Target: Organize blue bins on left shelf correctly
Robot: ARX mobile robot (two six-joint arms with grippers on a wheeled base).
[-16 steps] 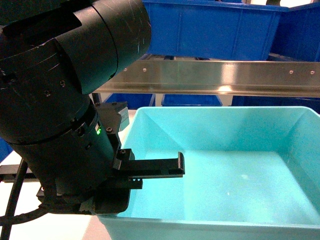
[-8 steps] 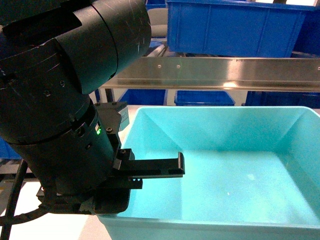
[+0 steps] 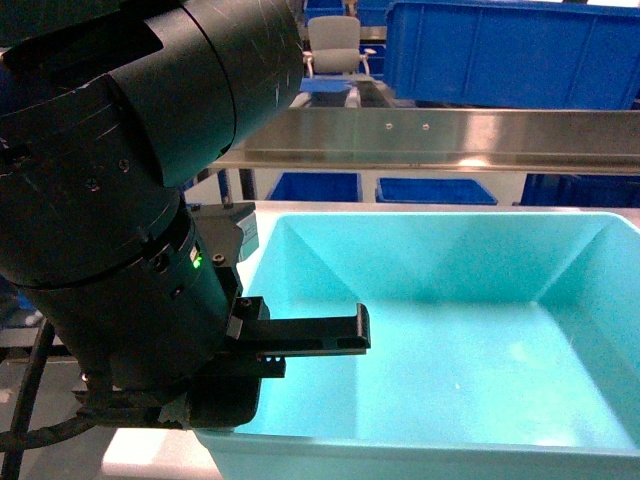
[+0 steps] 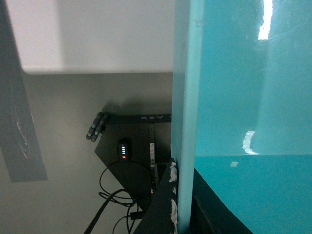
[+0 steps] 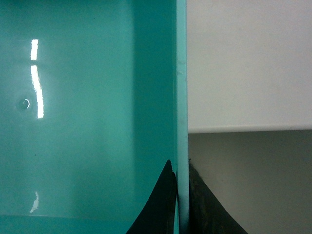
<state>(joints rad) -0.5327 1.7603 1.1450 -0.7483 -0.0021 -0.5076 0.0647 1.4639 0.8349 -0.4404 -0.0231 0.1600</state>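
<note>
Low in the head view, the turquoise bin (image 3: 470,350) fills most of the frame, held up in front of the steel shelf rail (image 3: 440,140), which runs across behind and above its far rim. Left gripper (image 3: 300,345) is clamped on the bin's left wall: one black finger (image 3: 330,335) reaches inside over the rim, the other is hidden outside. Left wrist view confirms it, the rim (image 4: 184,146) sandwiched between dark fingers at the bottom edge. Right gripper (image 5: 181,204) pinches the opposite rim (image 5: 181,97), a dark finger (image 5: 158,207) on each side of the wall. Dark blue crates (image 3: 500,50) sit on the level above the rail, more (image 3: 435,190) below it. White surface (image 5: 248,63) shows beneath the bin.
</note>
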